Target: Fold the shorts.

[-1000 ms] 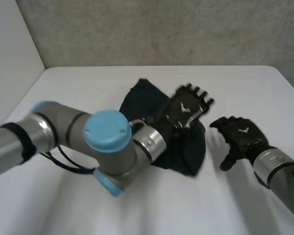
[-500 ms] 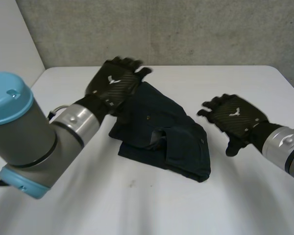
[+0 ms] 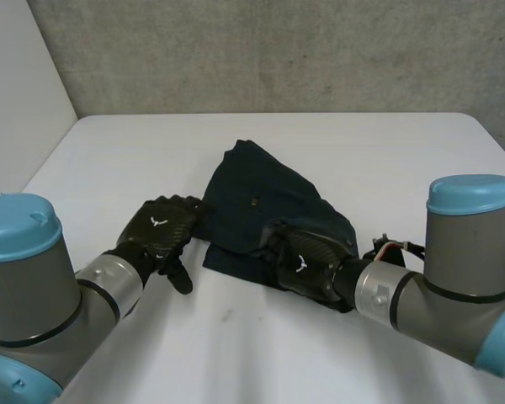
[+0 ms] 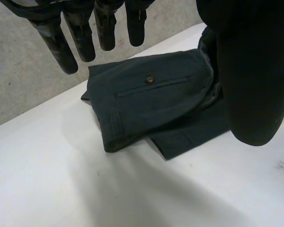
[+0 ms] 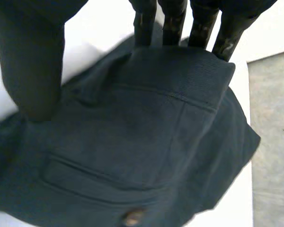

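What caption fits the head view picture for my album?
Right hand reaches under a fold of the dark shorts; open left hand is beside them.

White table [image 3: 404, 160] against a rough grey wall [image 3: 278, 50], white panel [image 3: 17, 93] alongside.

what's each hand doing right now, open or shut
left hand: open, holding nothing, beside the shorts
right hand: open, fingers tucked under a fold of the shorts
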